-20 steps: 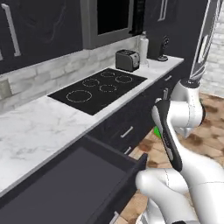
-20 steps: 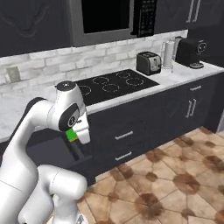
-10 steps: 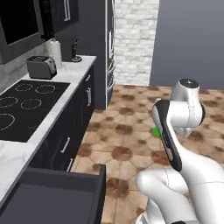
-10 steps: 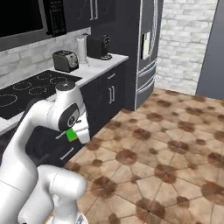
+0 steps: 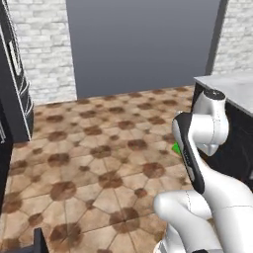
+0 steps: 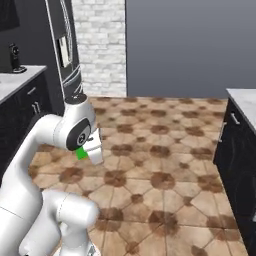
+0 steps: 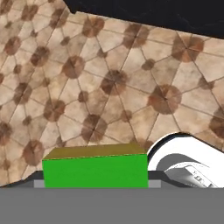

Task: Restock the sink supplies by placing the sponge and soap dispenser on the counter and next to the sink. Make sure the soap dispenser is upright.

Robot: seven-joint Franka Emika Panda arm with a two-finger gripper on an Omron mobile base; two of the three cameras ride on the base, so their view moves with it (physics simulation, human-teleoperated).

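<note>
The sponge [image 7: 94, 168], a bright green block with a yellowish layer, sits crosswise between my fingertips at the bottom of the hand view. My gripper [image 7: 95, 183] is shut on it. From the right base view the sponge [image 6: 81, 153] peeks out green under the folded hand, and my gripper [image 6: 88, 151] hangs above the tiled floor. In the left base view a green sliver of the sponge [image 5: 175, 148] shows behind the forearm. A marble counter [image 5: 230, 85] over dark cabinets stands at the right. The soap dispenser and the sink are out of view.
Brown tiled floor [image 6: 160, 150] spreads wide ahead of me. A dark fridge [image 6: 67, 45] stands at the left, beside another counter [image 6: 15, 80] with a coffee machine [image 6: 15, 51]. Dark cabinets [image 6: 237, 150] line the right. A large grey wall panel [image 5: 143, 44] closes the back.
The whole scene has swung: the base has turned away from the stove counter toward open floor and a grey wall. The arm keeps its folded pose with the sponge in the gripper.
</note>
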